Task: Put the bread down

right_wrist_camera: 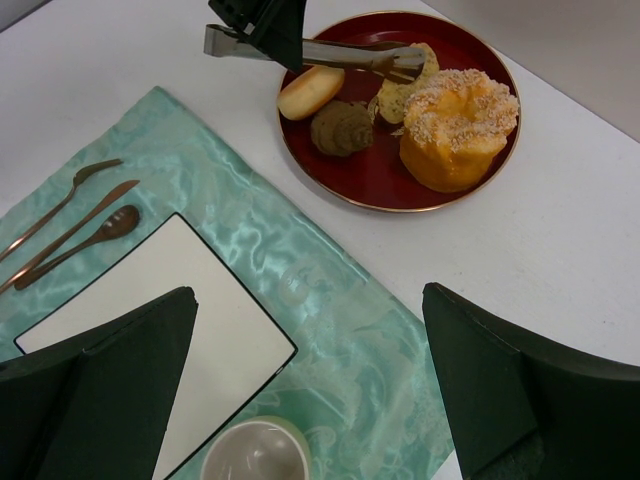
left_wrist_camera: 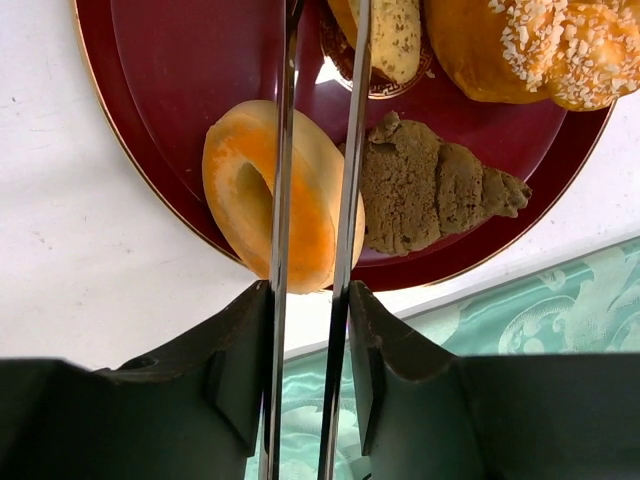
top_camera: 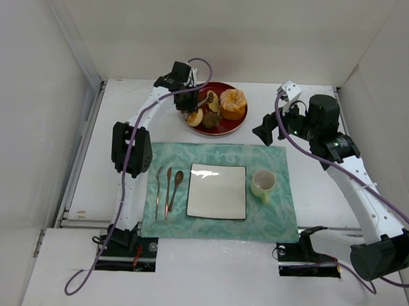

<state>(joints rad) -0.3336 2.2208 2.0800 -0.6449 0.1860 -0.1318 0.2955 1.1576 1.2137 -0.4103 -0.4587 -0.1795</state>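
Top view: left gripper (top_camera: 185, 92) reaches over the red plate (top_camera: 216, 134) at far centre, holding tongs (top_camera: 198, 99) that point at the pastries. The bread (top_camera: 210, 98) lies on that plate, left of the big sesame bun (top_camera: 234, 104) and beyond the dark lump (top_camera: 211, 111) and the ring bun (top_camera: 195, 117). The white square plate (top_camera: 217, 194) on the green placemat (top_camera: 273, 219) sits bare at near centre, probably the drop spot, with cutlery (top_camera: 168, 189) to its left and a cup (top_camera: 262, 184) to its right. Left wrist view: the black fingers are pressed against both tong arms, so the pincer is clamped on the tongs, and the arms run nearly parallel with a narrow gap. Their tips reach the speckled bread at the far edge of frame; they look closed on it, but the contact is partly cut off. I'd judge this as the pinch before the lift, with tongs used so the fingers don't crush the food. Right wrist view: right gripper (right_wrist_camera: 310, 400) hangs with its jaws wide apart, holding nothing, parked to the right and out of the way. From here the tong tips sit on the bread between the ring bun and the sesame bun.
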